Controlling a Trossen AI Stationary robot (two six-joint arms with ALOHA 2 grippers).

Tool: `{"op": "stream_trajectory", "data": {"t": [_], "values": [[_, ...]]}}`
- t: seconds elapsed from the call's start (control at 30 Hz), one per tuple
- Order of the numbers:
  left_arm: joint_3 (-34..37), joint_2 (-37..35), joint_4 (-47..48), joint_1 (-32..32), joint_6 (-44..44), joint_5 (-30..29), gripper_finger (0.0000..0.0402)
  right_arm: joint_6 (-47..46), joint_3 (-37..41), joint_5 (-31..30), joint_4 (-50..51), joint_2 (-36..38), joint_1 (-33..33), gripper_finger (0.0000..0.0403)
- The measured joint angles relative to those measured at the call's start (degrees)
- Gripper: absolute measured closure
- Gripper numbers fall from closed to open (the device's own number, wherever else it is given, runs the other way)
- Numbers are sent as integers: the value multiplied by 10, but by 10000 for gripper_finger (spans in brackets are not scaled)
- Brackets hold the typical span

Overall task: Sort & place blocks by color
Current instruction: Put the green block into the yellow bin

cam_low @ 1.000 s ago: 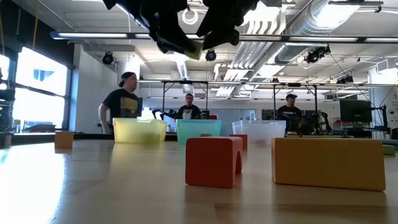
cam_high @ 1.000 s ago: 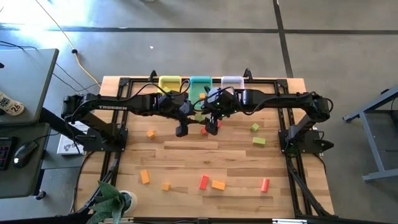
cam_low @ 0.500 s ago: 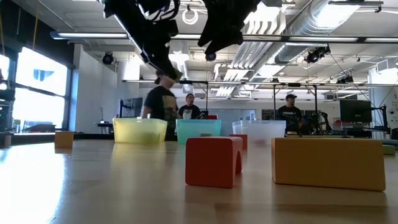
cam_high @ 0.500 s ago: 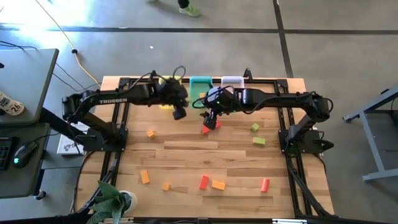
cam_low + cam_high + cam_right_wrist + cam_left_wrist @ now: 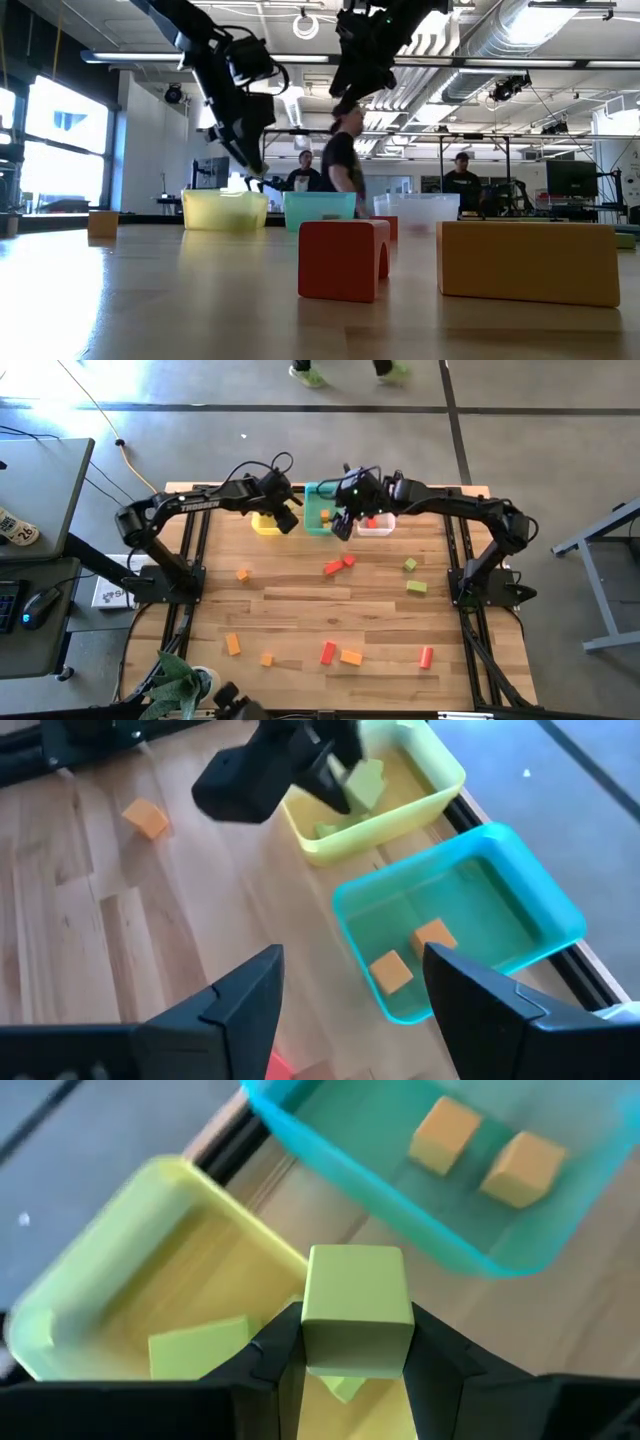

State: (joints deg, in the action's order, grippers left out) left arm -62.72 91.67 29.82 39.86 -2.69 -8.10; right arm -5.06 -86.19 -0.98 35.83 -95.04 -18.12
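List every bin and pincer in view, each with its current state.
Left pincer: shut on a light green cube block, above the yellow plastic bin.
Right pincer: open, empty, near the teal bin.
Yellow plastic bin: holds light green blocks.
Teal plastic bin: holds two orange blocks.
Clear plastic bin: holds a red block.

bins: yellow bin (image 5: 264,524), teal bin (image 5: 318,520) and clear bin (image 5: 376,525) lined up along the tabletop (image 5: 300,610) far edge
left tool (image 5: 287,521): over the yellow bin
right tool (image 5: 343,525): between teal and clear bins
blocks: red, orange, green ones scattered around
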Motion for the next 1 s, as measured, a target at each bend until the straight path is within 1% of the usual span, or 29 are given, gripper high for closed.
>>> {"op": "stream_trajectory", "data": {"t": [0.23,0.37,0.5,0.67,0.77,0.9,1.0], "values": [[0,23,9,15,-31,-1,293,-1,0,57,8,0,-39,176],[0,26,15,21,-35,-8,293,-19,0,63,23,0,-45,176],[0,26,26,24,-56,-34,293,-28,0,67,39,-2,-46,176],[0,29,49,29,-61,-29,291,-51,1,87,56,-16,-43,176],[0,29,56,29,-62,-29,278,-49,1,91,76,-31,-40,176],[0,29,56,29,-61,-28,249,-26,1,92,107,-49,-35,176],[0,29,55,29,-61,-29,227,-41,1,94,137,-61,-34,176]]}}
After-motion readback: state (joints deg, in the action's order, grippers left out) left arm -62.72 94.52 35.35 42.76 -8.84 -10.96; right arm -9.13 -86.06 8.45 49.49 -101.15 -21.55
